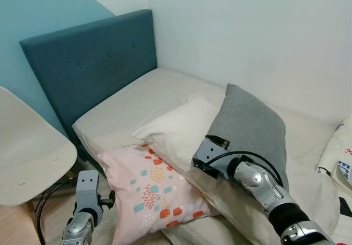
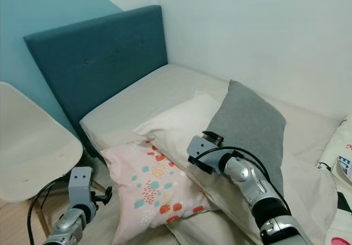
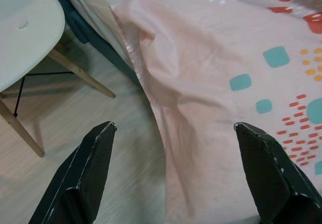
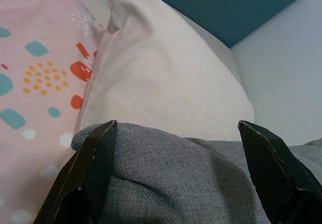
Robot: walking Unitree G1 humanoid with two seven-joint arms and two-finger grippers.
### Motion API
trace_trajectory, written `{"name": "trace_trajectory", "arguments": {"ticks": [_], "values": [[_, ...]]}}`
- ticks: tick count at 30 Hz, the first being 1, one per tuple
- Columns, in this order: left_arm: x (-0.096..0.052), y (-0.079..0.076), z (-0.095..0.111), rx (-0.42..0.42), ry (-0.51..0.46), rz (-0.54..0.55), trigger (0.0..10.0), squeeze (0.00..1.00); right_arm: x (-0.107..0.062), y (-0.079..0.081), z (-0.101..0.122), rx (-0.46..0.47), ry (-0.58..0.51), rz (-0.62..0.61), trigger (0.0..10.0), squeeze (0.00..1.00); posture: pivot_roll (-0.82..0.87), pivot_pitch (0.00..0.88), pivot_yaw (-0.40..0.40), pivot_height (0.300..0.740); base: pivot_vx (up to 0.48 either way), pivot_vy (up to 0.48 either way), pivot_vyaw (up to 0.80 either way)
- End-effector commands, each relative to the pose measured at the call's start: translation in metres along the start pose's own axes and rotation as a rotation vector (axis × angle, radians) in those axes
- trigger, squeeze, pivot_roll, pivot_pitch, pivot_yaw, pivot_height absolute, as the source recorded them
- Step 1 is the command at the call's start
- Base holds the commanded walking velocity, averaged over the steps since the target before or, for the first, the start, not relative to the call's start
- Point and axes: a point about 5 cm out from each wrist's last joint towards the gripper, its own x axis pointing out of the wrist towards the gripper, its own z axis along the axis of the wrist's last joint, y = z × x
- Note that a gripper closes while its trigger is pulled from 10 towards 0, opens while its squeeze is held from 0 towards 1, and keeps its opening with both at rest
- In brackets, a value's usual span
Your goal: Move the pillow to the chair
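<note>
Right gripper [image 4: 176, 173] spread wide open, its two black fingers [image 4: 88, 171] standing either side of the near corner of a grey pillow [image 1: 250, 129], the fabric lying between the fingers but not clamped. Seen from the head camera, right arm reaching forward over the bed [image 1: 132, 104], wrist set at the lower edge of the grey pillow. Just beyond the fingertips, a cream pillow [image 1: 179, 129], partly tucked under the grey one. Beside that, toward the robot's left, a pink pillow [image 1: 151, 192] patterned with teal, orange and red marks, overlapped by the cream pillow and hanging off the bed's near edge. Left gripper [image 3: 173, 178] also wide open, held low beside the bed, fingers [image 3: 83, 171] apart with the drooping edge of the pink pillow between them and pale wood floor [image 3: 100, 133] below; no contact visible. Further left, a white chair [image 1: 30, 157] on slim wooden legs, standing near the bed's corner, apart from all three pillows. Behind everything, a dark teal padded headboard [image 1: 93, 63] against a blue and white wall [image 1: 247, 30]. At the far right, a patch of printed white bedding [image 1: 341, 157].
</note>
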Motion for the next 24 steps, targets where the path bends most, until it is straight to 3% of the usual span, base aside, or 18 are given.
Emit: {"name": "trace_trajectory", "arguments": {"ticks": [1,11,14,18,24], "values": [[-0.002,0.004,-0.004,0.005,0.01,0.007,10.0,0.0,0.001,0.004,0.002,-0.024,0.006,0.011,10.0,0.0,-0.17,0.02,0.024,0.74,0.0,0.0,0.0],[-0.002,0.003,-0.004,0.012,0.007,0.005,10.0,0.0,0.002,0.022,0.031,0.025,-0.14,0.058,10.0,0.0,-0.17,0.014,0.019,0.74,0.0,0.0,0.0],[-0.002,0.004,-0.004,0.014,0.008,0.007,10.0,0.0,0.002,0.027,0.032,0.016,-0.129,0.086,10.0,0.0,-0.17,0.014,0.019,0.74,0.0,0.0,0.0],[-0.003,0.004,-0.005,0.015,0.012,0.01,10.0,0.0,-0.001,0.037,0.019,-0.051,-0.031,0.143,10.0,0.0,-0.17,0.01,0.016,0.74,0.0,0.0,0.0],[-0.004,0.001,-0.008,0.018,0.019,0.0,10.0,0.0,-0.003,0.029,0.012,-0.14,0.043,0.079,10.0,0.0,-0.17,0.009,0.018,0.74,0.0,0.0,0.0]]}}
